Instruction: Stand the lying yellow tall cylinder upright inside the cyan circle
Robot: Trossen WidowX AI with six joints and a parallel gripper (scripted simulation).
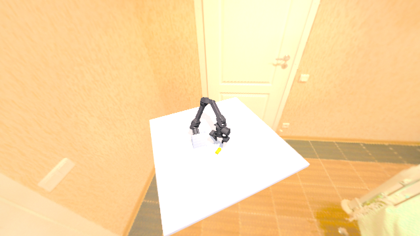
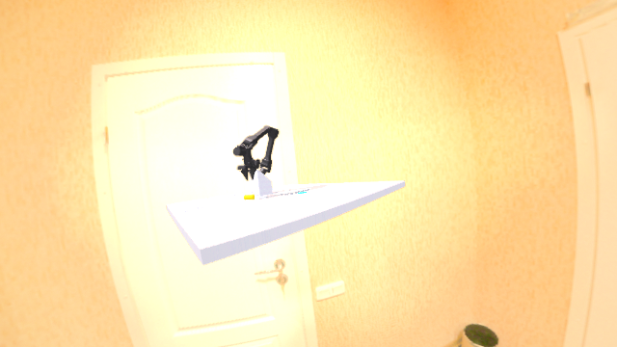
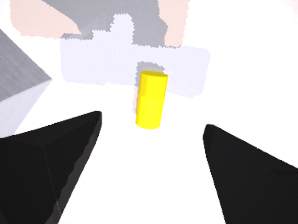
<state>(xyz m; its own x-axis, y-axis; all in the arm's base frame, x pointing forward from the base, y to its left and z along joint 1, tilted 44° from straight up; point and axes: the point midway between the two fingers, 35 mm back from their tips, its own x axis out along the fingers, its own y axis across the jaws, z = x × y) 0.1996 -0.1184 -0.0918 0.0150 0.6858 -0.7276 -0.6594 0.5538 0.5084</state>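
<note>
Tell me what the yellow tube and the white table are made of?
The yellow cylinder looks like smooth matte plastic: even colour, soft shading, no grain, though that's a guess. The table looks like a painted or laminate board: flat plain white, thin straight edge. Neither shows a sure sign.

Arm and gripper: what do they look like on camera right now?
The arm is dark grey to black, with slim links and chunky joints. The gripper has two plain black wedge-shaped fingers. No cables or markings can be made out.
</note>
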